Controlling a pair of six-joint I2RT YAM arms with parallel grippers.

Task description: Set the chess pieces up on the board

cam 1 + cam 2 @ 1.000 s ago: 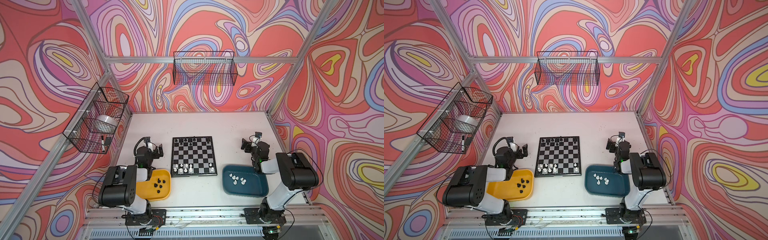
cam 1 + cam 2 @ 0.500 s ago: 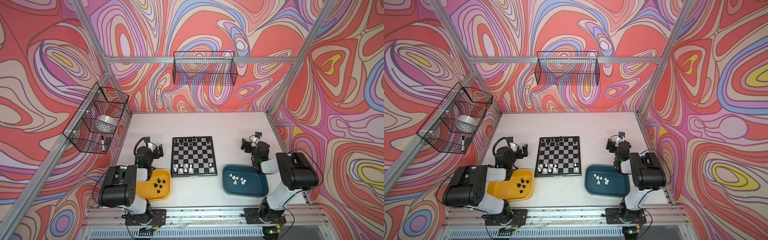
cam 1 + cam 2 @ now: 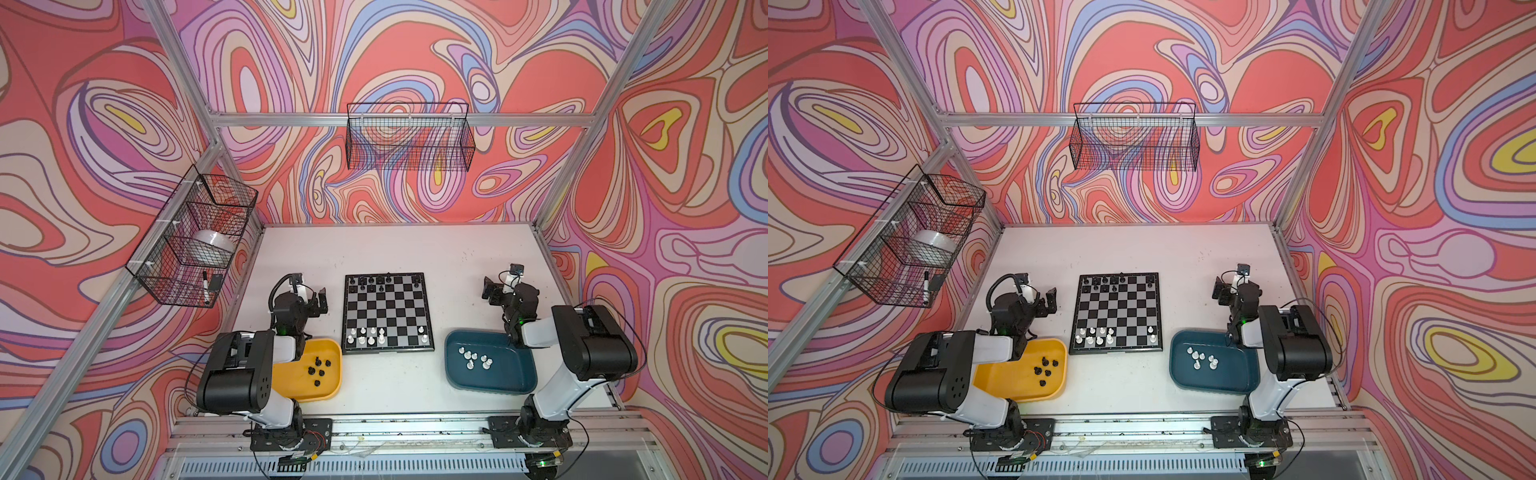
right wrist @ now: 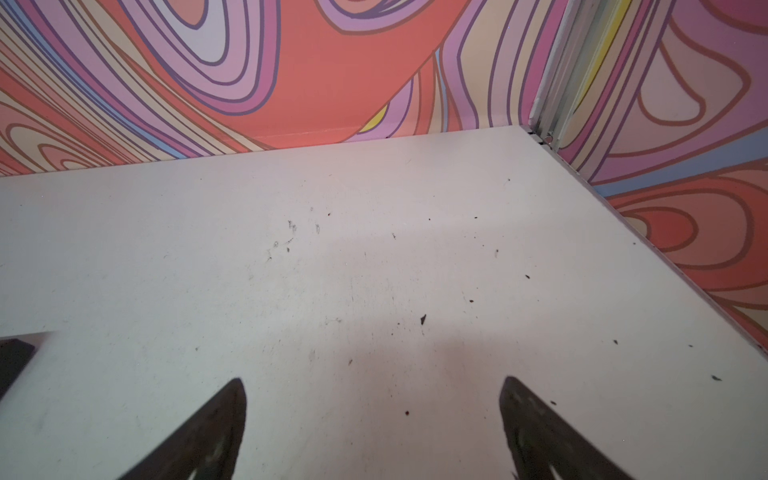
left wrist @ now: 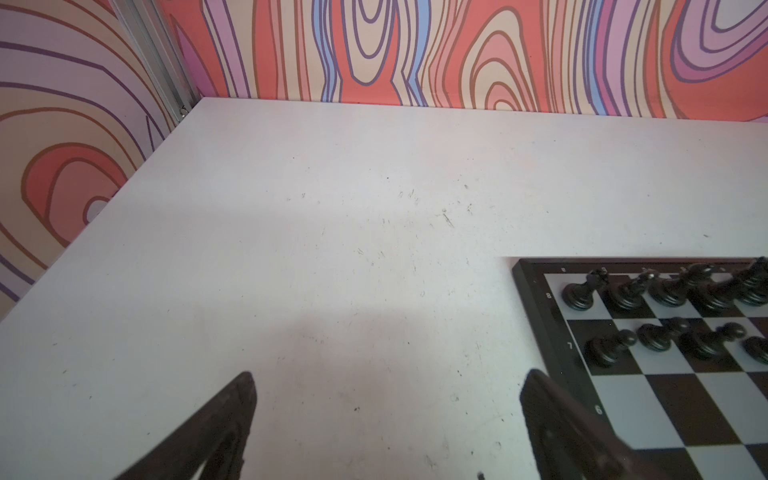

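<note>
White-and-black jointed arms [image 3: 237, 374], looping black cables [image 3: 272, 293], dark tapered fingers [image 4: 208, 432].

The two external cameras are looking down from high above the near edge, taking in the whole surface [image 3: 415, 249] in both top views. My left wrist camera is sitting low and close behind my left claw [image 5: 388, 386], facing the back wall [image 5: 457, 50] and catching the far left corner of the board [image 5: 623, 399]. My right wrist camera is riding equally low behind my right claw [image 4: 374, 380], facing the far right corner and sharing bare surface with the top views.
</note>
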